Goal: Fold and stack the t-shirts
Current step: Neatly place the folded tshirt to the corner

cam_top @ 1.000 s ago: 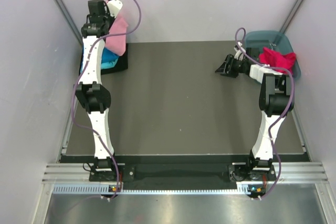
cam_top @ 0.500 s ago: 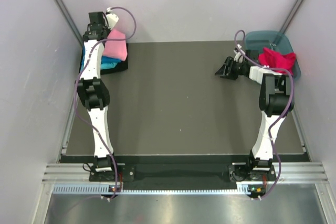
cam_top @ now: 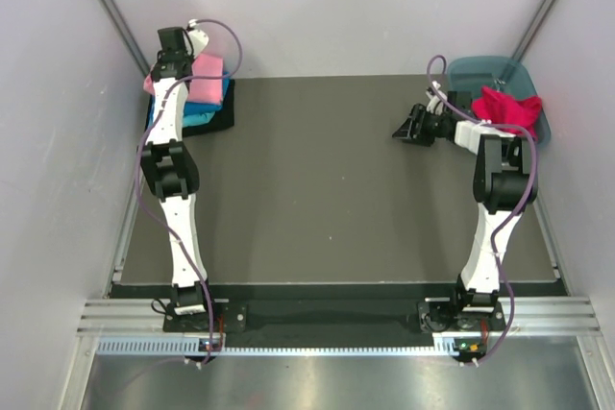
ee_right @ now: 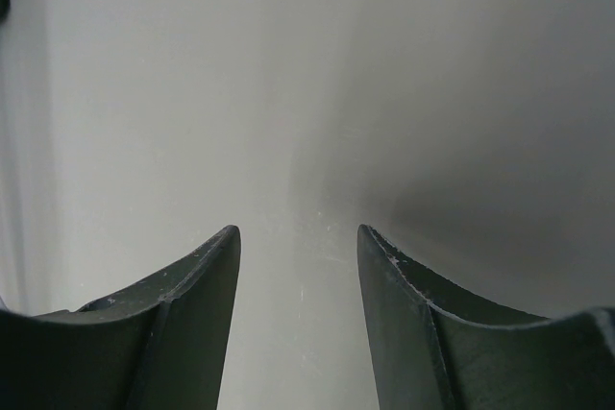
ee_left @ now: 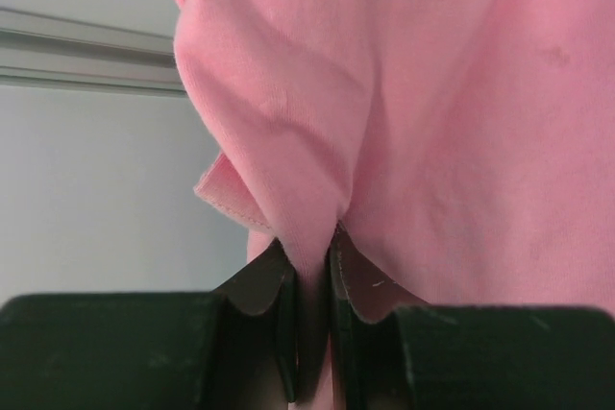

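Observation:
The light pink t-shirt (cam_top: 206,70) lies on top of a stack at the table's far left corner. Under it a bright blue t-shirt (cam_top: 209,93), a turquoise t-shirt (cam_top: 196,116) and a black t-shirt (cam_top: 220,120) show at the edges. My left gripper (ee_left: 312,266) is shut on a pinched fold of the pink t-shirt (ee_left: 432,122); from above, its wrist (cam_top: 173,45) covers the jaws. A crimson red t-shirt (cam_top: 509,107) sits crumpled in the tub at the far right. My right gripper (cam_top: 404,128) hangs open over the table left of the tub, with nothing between its fingers (ee_right: 202,285).
The blue-grey plastic tub (cam_top: 478,70) stands at the far right corner, against the wall. Pale walls close in the table on the left, back and right. The dark table mat (cam_top: 317,189) stretches between the two arms.
My left arm has swung left and lowered, so the pink t-shirt that hung from the gripper now rests on the stack. The right arm has not moved.

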You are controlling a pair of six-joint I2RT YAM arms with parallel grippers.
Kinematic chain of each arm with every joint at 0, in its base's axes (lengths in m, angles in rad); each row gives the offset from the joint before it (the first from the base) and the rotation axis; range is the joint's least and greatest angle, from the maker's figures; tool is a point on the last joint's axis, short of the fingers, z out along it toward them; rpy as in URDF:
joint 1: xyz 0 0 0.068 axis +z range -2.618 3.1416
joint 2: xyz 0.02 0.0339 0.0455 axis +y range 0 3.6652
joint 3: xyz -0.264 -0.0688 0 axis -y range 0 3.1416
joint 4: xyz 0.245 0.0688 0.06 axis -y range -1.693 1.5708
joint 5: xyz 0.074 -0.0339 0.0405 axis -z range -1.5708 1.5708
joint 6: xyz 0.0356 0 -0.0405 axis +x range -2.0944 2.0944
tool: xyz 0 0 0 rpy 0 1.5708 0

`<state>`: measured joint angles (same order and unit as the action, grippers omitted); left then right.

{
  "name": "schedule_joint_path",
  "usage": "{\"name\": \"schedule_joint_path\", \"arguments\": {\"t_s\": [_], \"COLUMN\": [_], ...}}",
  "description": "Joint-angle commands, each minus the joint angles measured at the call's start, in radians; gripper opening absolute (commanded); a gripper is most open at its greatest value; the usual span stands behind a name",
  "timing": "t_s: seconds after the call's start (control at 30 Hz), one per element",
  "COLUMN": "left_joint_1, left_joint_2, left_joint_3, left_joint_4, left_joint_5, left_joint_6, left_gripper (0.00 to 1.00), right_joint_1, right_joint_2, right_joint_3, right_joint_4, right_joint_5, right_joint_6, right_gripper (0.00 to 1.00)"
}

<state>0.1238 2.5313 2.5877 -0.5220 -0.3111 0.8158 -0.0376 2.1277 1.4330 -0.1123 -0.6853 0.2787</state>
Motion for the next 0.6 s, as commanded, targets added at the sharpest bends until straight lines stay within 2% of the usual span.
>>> {"name": "schedule_joint_path", "arguments": {"t_s": [0.0, 0.27, 0.3, 0.4, 0.43, 0.53, 0.57], "left_joint_1": [0.022, 0.019, 0.019, 0.008, -0.001, -0.041, -0.056], "left_joint_2": [0.001, -0.003, -0.006, -0.035, -0.045, -0.091, -0.113], "left_joint_3": [0.017, 0.006, 0.006, -0.012, -0.011, -0.018, -0.023], "left_joint_4": [0.137, 0.116, 0.106, 0.109, 0.122, 0.204, 0.23], "left_joint_5": [-0.051, -0.082, -0.089, -0.109, -0.124, -0.14, -0.144], "left_joint_6": [0.054, 0.046, 0.036, 0.008, -0.004, -0.012, -0.003], "left_gripper": [0.0, 0.02, 0.16, 0.46, 0.66, 0.77, 0.78], "right_joint_1": [0.015, 0.021, 0.022, 0.022, 0.024, 0.024, 0.024], "right_joint_2": [-0.031, -0.028, -0.029, -0.032, -0.032, -0.043, -0.045], "right_joint_3": [0.012, 0.01, 0.012, 0.009, 0.004, -0.005, -0.005], "right_joint_4": [0.028, 0.026, 0.026, 0.029, 0.03, 0.028, 0.026], "right_joint_5": [-0.002, 0.0, 0.0, 0.0, 0.001, 0.0, 0.0], "right_joint_6": [-0.027, -0.029, -0.03, -0.03, -0.032, -0.033, -0.036], "right_gripper": [0.52, 0.52, 0.52, 0.52, 0.52, 0.52, 0.52]}}
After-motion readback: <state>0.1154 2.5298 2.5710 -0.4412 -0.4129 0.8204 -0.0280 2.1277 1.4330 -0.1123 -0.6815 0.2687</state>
